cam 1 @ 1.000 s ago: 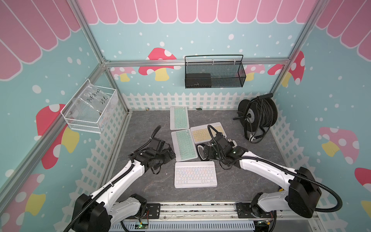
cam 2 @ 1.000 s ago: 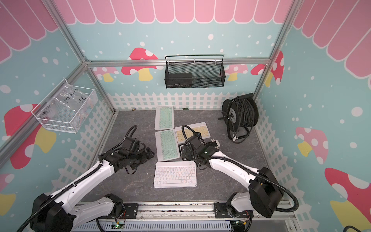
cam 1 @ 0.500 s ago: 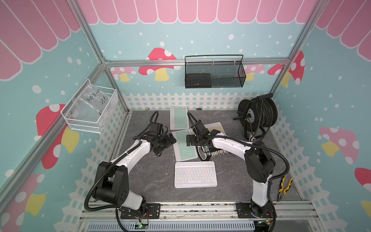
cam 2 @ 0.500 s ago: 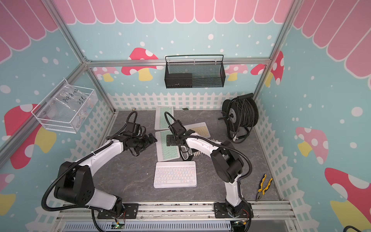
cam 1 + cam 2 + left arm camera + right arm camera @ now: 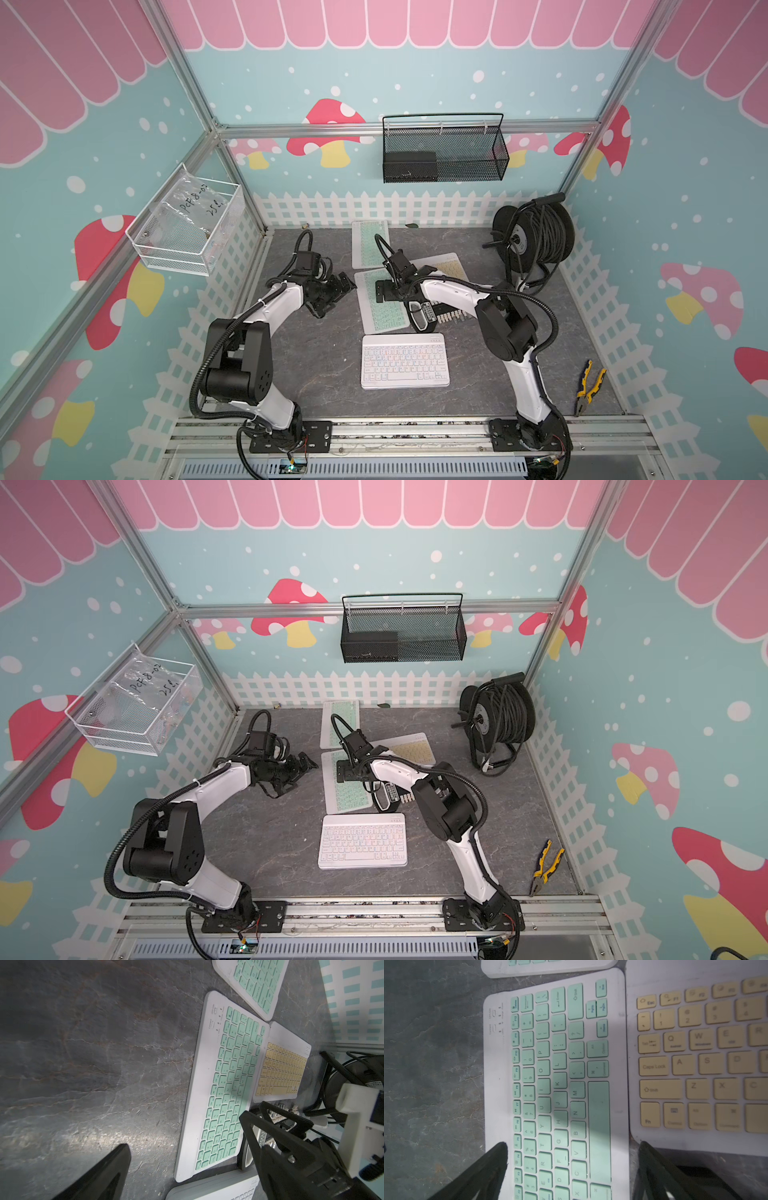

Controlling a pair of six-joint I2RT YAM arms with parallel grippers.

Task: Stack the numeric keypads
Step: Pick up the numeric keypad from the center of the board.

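Several numeric keypads lie flat on the grey floor. A mint one (image 5: 370,243) is at the back, a second mint one (image 5: 384,305) in the middle, a yellow one (image 5: 442,268) to its right and a white one (image 5: 405,361) in front. My right gripper (image 5: 388,289) hangs open just over the middle mint keypad (image 5: 560,1084); its fingers (image 5: 500,1153) straddle the keypad's width, one beside the yellow keypad (image 5: 695,1064). My left gripper (image 5: 338,291) is open and empty, just left of that mint keypad (image 5: 228,1084).
A black bar holder with white pegs (image 5: 440,318) lies right of the middle keypad, partly under the right arm. A cable reel (image 5: 536,239) stands at the back right and pliers (image 5: 590,386) lie at the front right. A black mesh basket (image 5: 444,149) and a clear bin (image 5: 187,224) hang on the walls.
Over the last second both arms reached toward the back. The right gripper moved left from beside the middle mint keypad to over it. Both stayed open.
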